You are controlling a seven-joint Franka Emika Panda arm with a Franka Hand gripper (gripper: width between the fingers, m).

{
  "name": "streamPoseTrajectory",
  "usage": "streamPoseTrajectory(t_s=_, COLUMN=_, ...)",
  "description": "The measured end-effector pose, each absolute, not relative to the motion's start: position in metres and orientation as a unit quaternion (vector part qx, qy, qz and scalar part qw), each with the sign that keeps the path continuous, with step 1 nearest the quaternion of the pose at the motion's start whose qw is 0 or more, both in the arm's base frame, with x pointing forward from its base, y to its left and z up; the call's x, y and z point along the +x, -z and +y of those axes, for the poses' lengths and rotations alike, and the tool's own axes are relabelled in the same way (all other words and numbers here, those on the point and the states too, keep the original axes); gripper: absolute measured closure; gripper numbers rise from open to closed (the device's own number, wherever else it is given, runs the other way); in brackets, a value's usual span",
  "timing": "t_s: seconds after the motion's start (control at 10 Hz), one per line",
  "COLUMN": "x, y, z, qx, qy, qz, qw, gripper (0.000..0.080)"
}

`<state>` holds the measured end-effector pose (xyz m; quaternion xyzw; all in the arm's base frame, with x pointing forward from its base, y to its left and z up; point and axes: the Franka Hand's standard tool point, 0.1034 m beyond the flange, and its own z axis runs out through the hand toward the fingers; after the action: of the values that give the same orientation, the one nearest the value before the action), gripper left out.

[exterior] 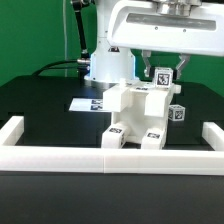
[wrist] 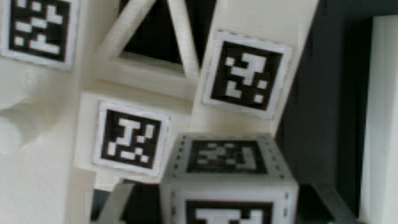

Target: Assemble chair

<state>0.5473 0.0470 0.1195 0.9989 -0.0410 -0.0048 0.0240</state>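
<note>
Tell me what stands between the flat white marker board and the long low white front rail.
Exterior view: the partly built matte-white blocky chair stands between the marker board and the rail, offset toward that view's right.

Your exterior view sits low, just outside the white border rail [exterior: 110, 160], facing across the table [exterior: 45, 105] toward the arm's base [exterior: 108, 65] at the far side. It's mid-distance and takes in the whole workspace. Your wrist view is pressed close against the chair [wrist: 54, 110], blurry, with tags filling it. Both views share the chair [exterior: 135, 105].
</note>
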Motion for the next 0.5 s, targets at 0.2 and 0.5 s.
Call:
streamPoseTrajectory(t_s=0.2, x=0.5501, y=-0.1197, z=0.0455, qx=0.999, qy=-0.001, qz=-0.034, qw=0.024, gripper=0.0511)
streamPoseTrajectory(t_s=0.5, x=0.551, y=-0.1198, z=0.045, qx=0.999, qy=-0.003, qz=-0.034, qw=0.025, gripper=0.0511)
